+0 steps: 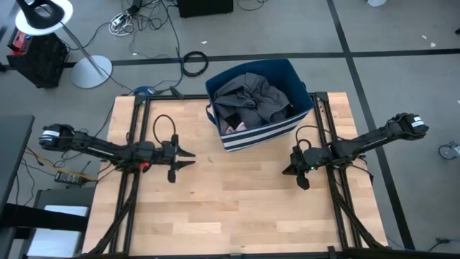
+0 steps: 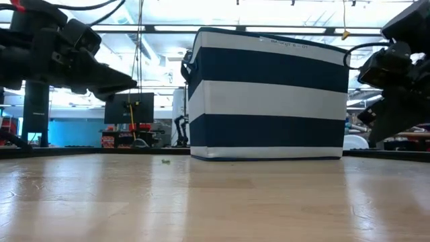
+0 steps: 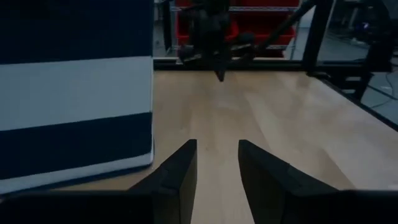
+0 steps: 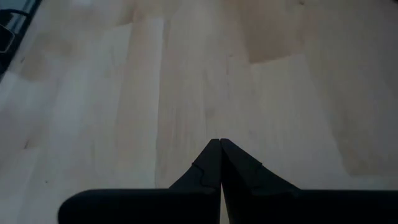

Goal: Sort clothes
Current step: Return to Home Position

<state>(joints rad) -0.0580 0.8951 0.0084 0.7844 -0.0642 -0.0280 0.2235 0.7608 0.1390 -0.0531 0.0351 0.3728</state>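
The clothes (image 1: 251, 97), grey and dark pieces with a bit of pink, lie piled inside the navy bin with white stripes (image 1: 262, 135) at the table's far middle. My left gripper (image 1: 191, 157) hovers over the table's left half, open and empty, pointing toward the right edge; in its wrist view its gripper (image 3: 217, 152) has the bin (image 3: 74, 93) beside it. My right gripper (image 1: 285, 171) hangs over the right half, shut and empty, slanting down at bare wood (image 4: 219, 144). In the low view the bin (image 2: 269, 94) stands between the two arms.
Bare wooden tabletop (image 1: 237, 201) spreads in front of the bin and between the arms. Black frame rails (image 1: 133, 129) run along the table's left and right sides. Cables and a lamp stand (image 1: 90, 70) lie on the floor beyond the far edge.
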